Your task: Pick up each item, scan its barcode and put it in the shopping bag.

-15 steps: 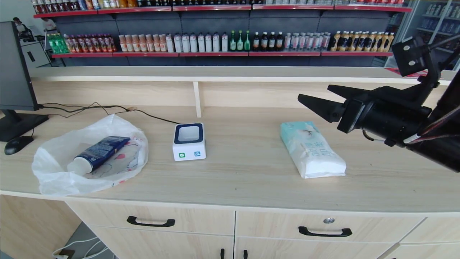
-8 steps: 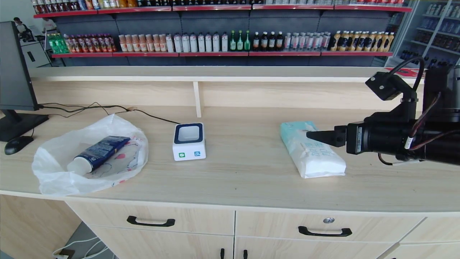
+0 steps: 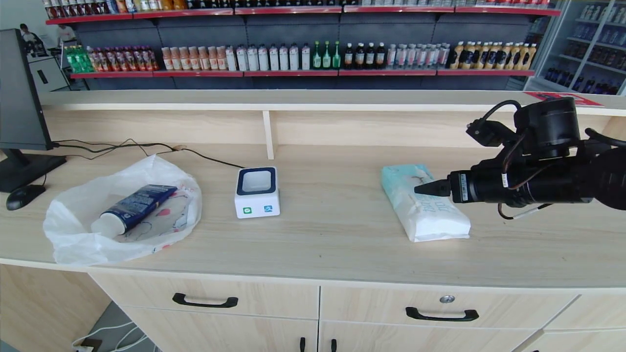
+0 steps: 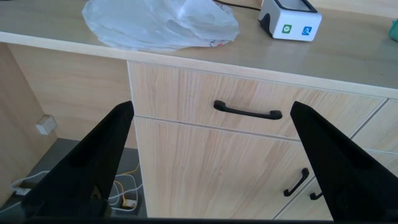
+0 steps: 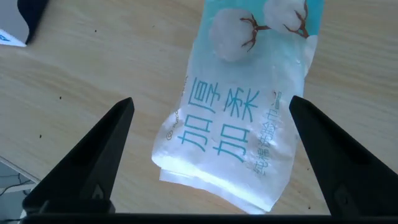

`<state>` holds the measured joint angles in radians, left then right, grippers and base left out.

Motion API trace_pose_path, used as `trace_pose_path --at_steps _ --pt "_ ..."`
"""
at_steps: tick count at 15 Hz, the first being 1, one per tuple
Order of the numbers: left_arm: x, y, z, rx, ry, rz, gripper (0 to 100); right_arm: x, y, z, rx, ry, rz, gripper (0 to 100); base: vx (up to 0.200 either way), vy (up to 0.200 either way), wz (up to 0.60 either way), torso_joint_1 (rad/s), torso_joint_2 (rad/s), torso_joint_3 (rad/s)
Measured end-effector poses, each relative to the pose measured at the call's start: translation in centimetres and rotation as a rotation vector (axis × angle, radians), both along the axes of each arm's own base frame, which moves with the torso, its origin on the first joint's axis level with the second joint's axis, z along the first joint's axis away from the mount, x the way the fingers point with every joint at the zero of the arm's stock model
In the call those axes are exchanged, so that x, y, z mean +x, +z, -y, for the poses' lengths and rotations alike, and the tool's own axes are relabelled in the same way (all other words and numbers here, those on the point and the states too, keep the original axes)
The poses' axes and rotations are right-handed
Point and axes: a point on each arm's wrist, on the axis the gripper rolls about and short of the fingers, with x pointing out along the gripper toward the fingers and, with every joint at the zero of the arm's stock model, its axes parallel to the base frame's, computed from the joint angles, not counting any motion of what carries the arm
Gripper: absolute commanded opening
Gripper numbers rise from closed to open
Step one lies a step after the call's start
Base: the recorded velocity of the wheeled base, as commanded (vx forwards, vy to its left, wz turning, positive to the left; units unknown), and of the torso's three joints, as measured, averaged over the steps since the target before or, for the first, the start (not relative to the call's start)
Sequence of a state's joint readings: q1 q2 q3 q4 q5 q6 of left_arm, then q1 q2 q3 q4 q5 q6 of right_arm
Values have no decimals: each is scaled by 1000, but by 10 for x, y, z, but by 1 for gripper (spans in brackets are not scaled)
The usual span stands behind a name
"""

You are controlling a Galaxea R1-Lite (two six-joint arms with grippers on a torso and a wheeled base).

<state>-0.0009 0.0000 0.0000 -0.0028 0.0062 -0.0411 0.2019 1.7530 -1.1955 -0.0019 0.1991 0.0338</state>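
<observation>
Standing wide apart, the two black fingers point(image 5: 93, 168) of the right gripper point(image 5: 211, 104) flank a soft pack of tissues point(image 5: 245, 112) from above; I cannot tell whether they touch it. The pack lies flat on the wooden counter point(image 3: 332, 234), well to the right of the white barcode scanner point(image 3: 257, 192). The left gripper point(image 4: 211, 107) hangs lower than the scanner, facing a drawer handle point(image 4: 247, 112), its fingers likewise spread with nothing between them. Left of the scanner sits the white shopping bag point(image 3: 73, 230), with a dark blue tube point(image 3: 133, 208) lying in it.
</observation>
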Motion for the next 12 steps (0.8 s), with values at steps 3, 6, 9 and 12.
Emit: trace_pose_path --at_steps 3,6,9,12 --pt "0 0 0 0 0 0 100 15 -9 1 -58 -17 -15 100 0 0 0 0 0 0" --pt "0 0 0 0 0 0 100 31 -17 2 -103 -18 -11 100 0 0 0 0 0 0" --pt "0 0 0 0 0 0 100 41 -22 0 -123 -23 -8 100 0 0 0 0 0 0" --pt "0 0 0 0 -1 0 100 42 -29 -5 -144 -18 -37 100 0 0 0 0 0 0"
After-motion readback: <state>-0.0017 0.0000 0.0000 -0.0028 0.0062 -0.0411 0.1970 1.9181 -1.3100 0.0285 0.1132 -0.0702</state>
